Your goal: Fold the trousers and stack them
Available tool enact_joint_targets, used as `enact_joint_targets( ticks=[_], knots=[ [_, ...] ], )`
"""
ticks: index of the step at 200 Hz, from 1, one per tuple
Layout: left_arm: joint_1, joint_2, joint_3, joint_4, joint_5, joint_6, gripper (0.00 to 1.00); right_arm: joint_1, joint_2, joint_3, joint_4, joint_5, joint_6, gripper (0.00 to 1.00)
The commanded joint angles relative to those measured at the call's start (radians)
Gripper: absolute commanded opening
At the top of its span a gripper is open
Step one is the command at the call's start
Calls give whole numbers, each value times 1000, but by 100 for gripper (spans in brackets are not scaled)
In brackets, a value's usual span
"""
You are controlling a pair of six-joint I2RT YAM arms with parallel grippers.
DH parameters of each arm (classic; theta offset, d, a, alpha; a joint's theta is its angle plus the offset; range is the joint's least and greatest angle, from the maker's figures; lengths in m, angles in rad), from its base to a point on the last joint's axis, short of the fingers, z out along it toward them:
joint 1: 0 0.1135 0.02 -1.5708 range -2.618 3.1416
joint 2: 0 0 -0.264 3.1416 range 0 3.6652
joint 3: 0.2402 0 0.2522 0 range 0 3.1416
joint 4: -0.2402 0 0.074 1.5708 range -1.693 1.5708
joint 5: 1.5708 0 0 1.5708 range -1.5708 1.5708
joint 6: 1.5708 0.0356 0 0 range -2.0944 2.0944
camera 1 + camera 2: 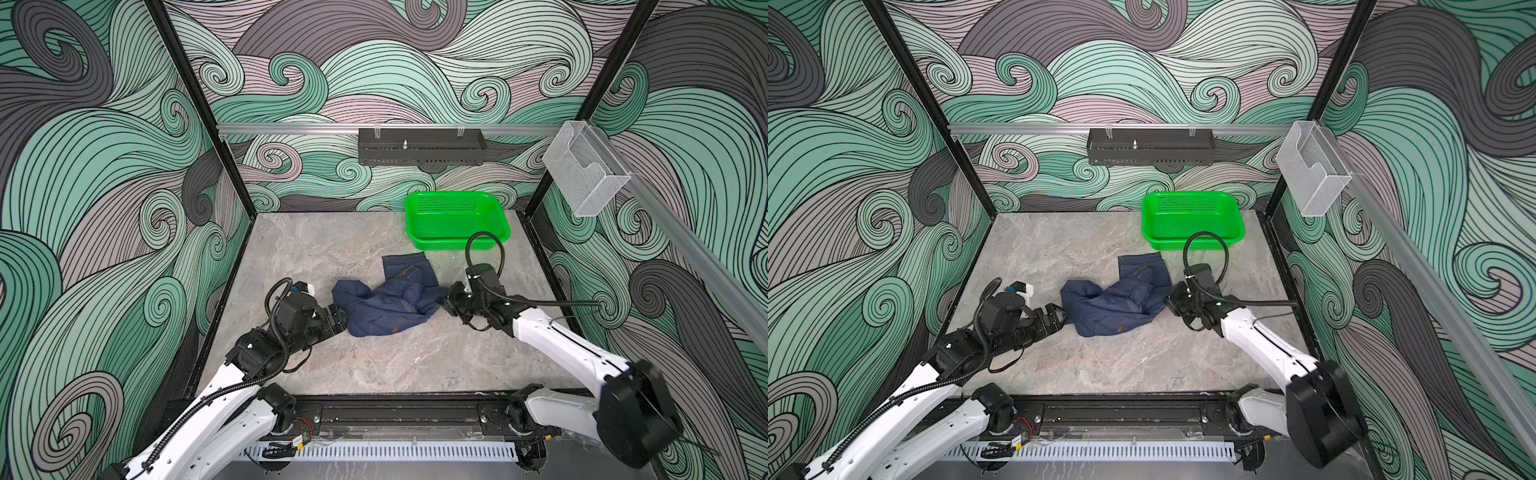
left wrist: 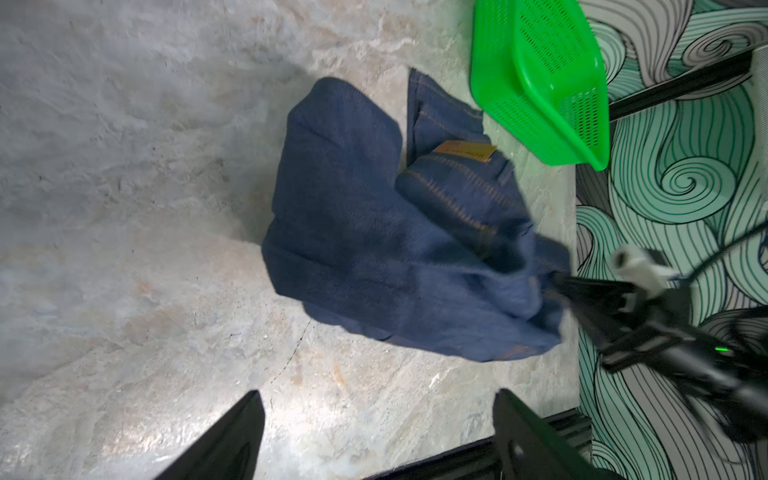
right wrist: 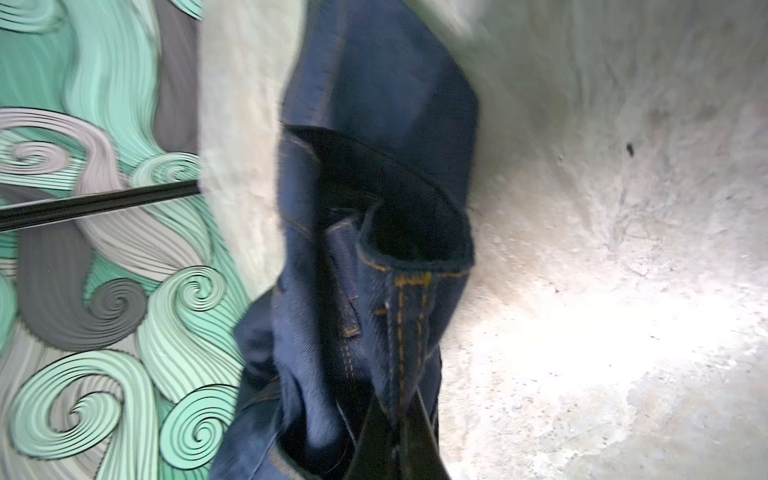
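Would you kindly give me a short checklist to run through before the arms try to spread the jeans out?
1. The right end effector grips the trousers: ok, it is shut on a stitched seam at the heap's right edge.
2. The left end effector is open and empty: ok, it is beside the heap's left edge.
3. The trousers lie flat: not ok, they are a crumpled heap.
4. The green basket stands apart from the cloth: ok, and nothing is in it.
5. Number of layers caught in the right grip: cannot tell.
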Motion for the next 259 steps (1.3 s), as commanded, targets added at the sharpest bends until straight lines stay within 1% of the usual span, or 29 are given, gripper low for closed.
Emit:
enact_joint_targets(
  ticks=[1,20,40,64,82,94,111,148,178,198,221,259],
  knots=[
    [6,-34,-68,92,98,-115,88,-49,-93,48,-176,82,-63,0],
    [6,-52,-145,177,133,-204,89,-87,-135,72,-208,76,-72,0],
    [6,-63,-217,284,171,-291,89,-112,-148,89,-217,64,-76,0],
    [3,-43,-269,394,234,-368,89,-118,-141,108,-215,56,-81,0],
    [-15,-27,-303,483,240,-416,89,-119,-134,120,-210,56,-80,0],
    [-39,-27,-324,545,212,-438,89,-121,-129,129,-206,56,-80,0],
    [-95,-25,-346,601,134,-462,89,-122,-128,138,-205,57,-79,0],
    [-176,35,-436,829,14,-608,89,-131,-129,149,-193,63,-69,0],
    [-229,70,-430,871,-70,-659,88,-132,-128,154,-188,64,-64,0],
    [-237,103,-431,906,-108,-688,88,-134,-129,157,-182,58,-59,0],
    [-237,158,-424,956,-140,-693,88,-138,-135,167,-182,49,-59,0],
    [-237,230,-417,1038,-199,-680,97,-158,-150,187,-188,33,-60,0]
  ],
)
